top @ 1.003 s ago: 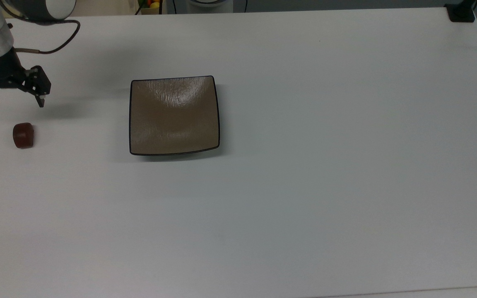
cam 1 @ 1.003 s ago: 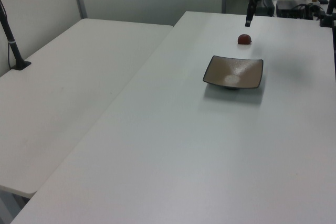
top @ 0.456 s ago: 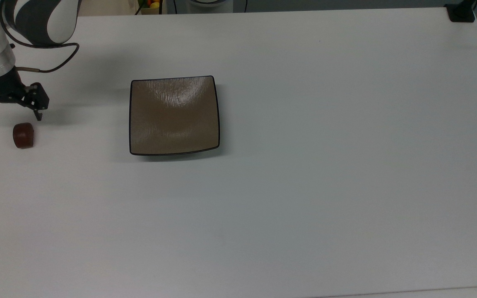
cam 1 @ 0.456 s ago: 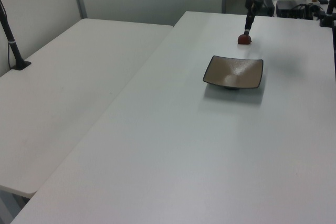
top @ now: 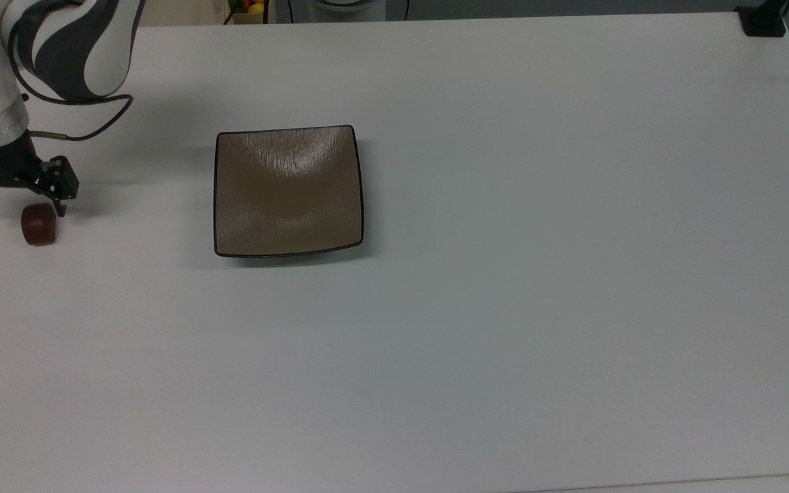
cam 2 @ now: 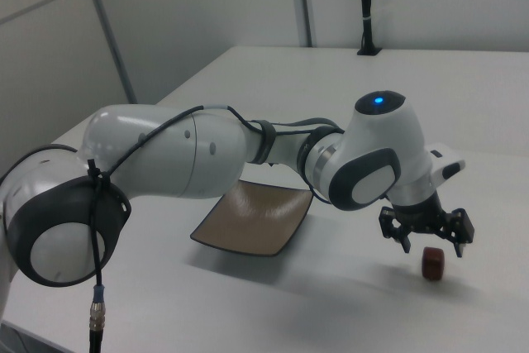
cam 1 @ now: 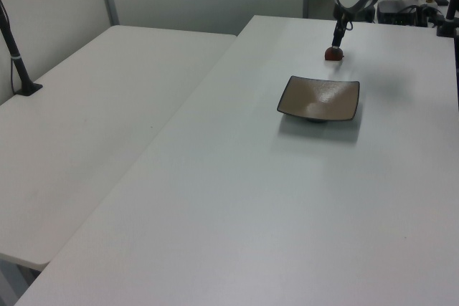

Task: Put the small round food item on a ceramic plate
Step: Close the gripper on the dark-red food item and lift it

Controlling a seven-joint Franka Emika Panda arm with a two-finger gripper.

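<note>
The small round food item point(top: 39, 224), a dark reddish-brown lump, lies on the white table near the top view's left edge. It also appears in the left view point(cam 1: 332, 54) and the right view point(cam 2: 431, 264). My gripper point(top: 24, 207) hangs open just above it, one finger on each side, and its black fingers point(cam 2: 407, 245) reach nearly down to the lump's top. The gripper point(cam 1: 336, 43) holds nothing. The ceramic plate point(top: 288, 198), square, glossy tan-brown with a thin black rim, sits bare a good way off to the top view's right of the lump. The plate also shows in the left view point(cam 1: 319, 98) and the right view point(cam 2: 252, 219).
The arm's white body point(cam 2: 207, 155) reaches across in front of the plate in the right view. A black cable point(top: 93, 116) loops off the wrist. A black post base point(top: 764, 20) stands at the table's far corner. A second white table point(cam 1: 107, 105) adjoins at the left view's left.
The gripper has come down and slightly toward the lump, still open, from well above the table to just above the lump. Lump and plate have not moved.
</note>
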